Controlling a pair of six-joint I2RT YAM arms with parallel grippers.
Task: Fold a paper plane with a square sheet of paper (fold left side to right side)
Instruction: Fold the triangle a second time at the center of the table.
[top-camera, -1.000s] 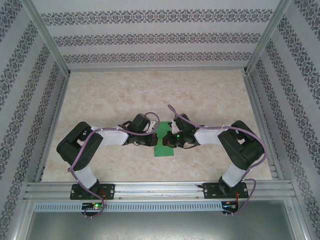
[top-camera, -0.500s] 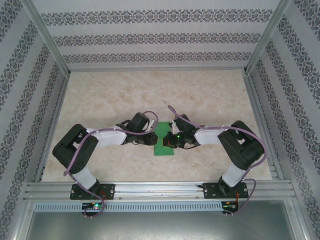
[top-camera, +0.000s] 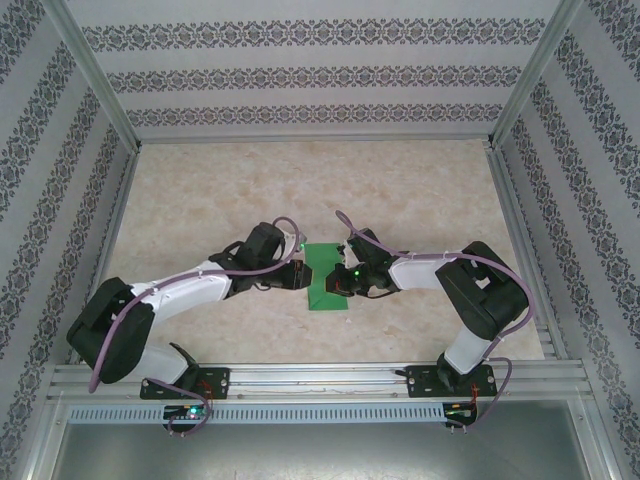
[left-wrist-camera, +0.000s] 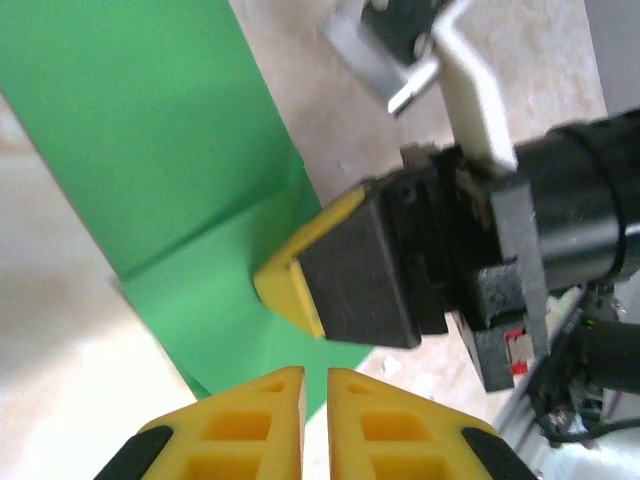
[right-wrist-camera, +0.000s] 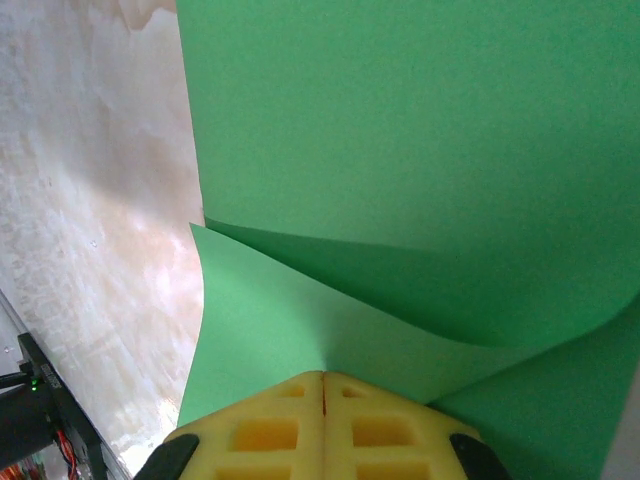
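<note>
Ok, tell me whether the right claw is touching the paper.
Touching. The left wrist view shows the right claw with its yellow tip pressed onto the paper, creases meeting there; its own view shows the paper reaching its shut tips.

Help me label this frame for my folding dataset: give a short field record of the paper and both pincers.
paper: bright-green creased paper sheet, on the marbled beige tabletop between the two arms, one layer curling up
left pincer: fingers a thin slit apart, nothing between them, above the paper's edge
right pincer: shut, tip against the paper beside a crease
fold stage: partly folded, no dart shape yet
</note>
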